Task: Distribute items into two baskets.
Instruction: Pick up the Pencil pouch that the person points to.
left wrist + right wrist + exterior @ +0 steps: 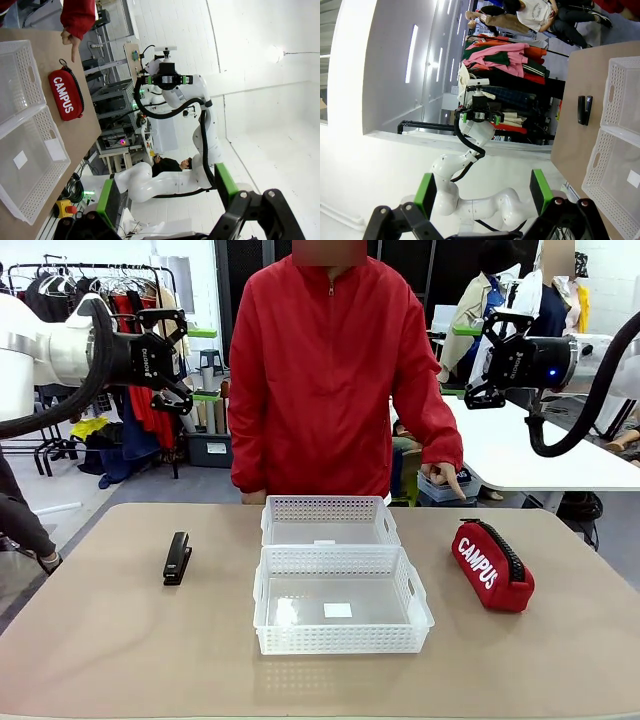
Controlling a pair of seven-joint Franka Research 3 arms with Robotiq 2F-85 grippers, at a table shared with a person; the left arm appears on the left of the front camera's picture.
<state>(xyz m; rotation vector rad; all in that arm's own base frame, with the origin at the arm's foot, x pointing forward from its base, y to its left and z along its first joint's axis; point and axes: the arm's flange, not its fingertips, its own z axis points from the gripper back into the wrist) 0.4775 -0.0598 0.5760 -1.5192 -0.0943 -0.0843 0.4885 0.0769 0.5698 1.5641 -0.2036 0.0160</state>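
Left tool: high at the left, well above the table. Fingers are spread wide with nothing between them. The arm comes in level, and the tool faces across toward the middle.

Below it the stapler lies flat on the table, its long axis running away from us, well left of the baskets. We judge it sits on that side so the left arm can take it without crossing over.

Centre: two baskets end to end and touching, the far basket toward the person, the near basket toward us. Both hold nothing, so sorting is not yet begun. Placed mid-table, either arm should reach them, we reckon.

Right of the baskets and apart from them, the pouch lies angled, zip along its upper edge. It is likely the right arm's item. The person's hand points down at the far table edge near it.

Right tool: high at the right, fingers likewise apart and bare, arm level, mirroring the left. Both arms look parked, neither committed to a reach.
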